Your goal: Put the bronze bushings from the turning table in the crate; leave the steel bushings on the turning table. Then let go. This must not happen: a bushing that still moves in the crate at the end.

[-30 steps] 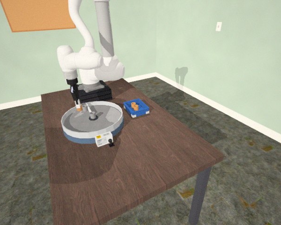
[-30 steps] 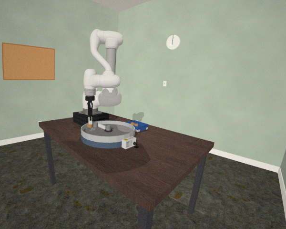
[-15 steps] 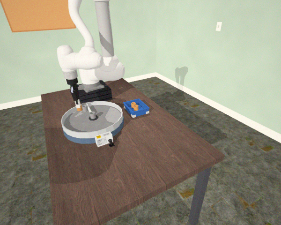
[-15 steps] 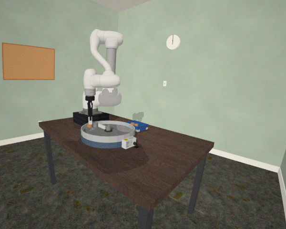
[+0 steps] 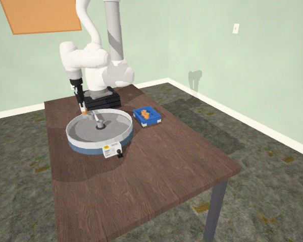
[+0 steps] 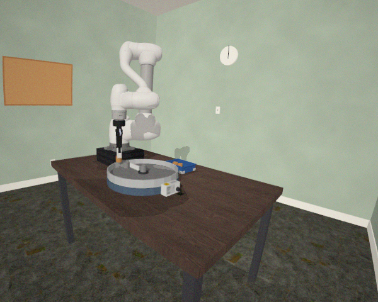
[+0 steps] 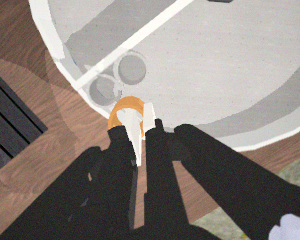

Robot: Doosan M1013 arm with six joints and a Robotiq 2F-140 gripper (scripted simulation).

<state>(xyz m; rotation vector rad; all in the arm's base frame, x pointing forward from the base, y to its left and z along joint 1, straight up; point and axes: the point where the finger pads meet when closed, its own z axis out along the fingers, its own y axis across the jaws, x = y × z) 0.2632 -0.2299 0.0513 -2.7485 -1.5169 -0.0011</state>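
Observation:
My gripper (image 5: 83, 107) (image 6: 118, 156) (image 7: 142, 118) is shut on the wall of a bronze bushing (image 5: 84, 112) (image 6: 118, 160) (image 7: 121, 107), one fingertip inside its ring. It holds the bushing just above the back left rim of the turning table (image 5: 89, 144) (image 6: 140, 182). Two steel bushings stand close together on the turning table beside it: one steel bushing (image 7: 132, 68) farther in, the other steel bushing (image 7: 103, 91) near the rim. The blue crate (image 5: 152, 121) (image 6: 189, 169) holds two bronze bushings, one bronze bushing (image 5: 143, 112) behind the other bronze bushing (image 5: 147, 116).
A thin pale bar (image 5: 96, 116) (image 6: 135, 166) (image 7: 140, 41) stands over the turning table, near the steel bushings and the central hub (image 5: 100, 123) (image 6: 143, 168). A white box (image 5: 111, 149) (image 6: 170, 188) is at the turning table's front. The black robot base (image 5: 104, 101) is behind it.

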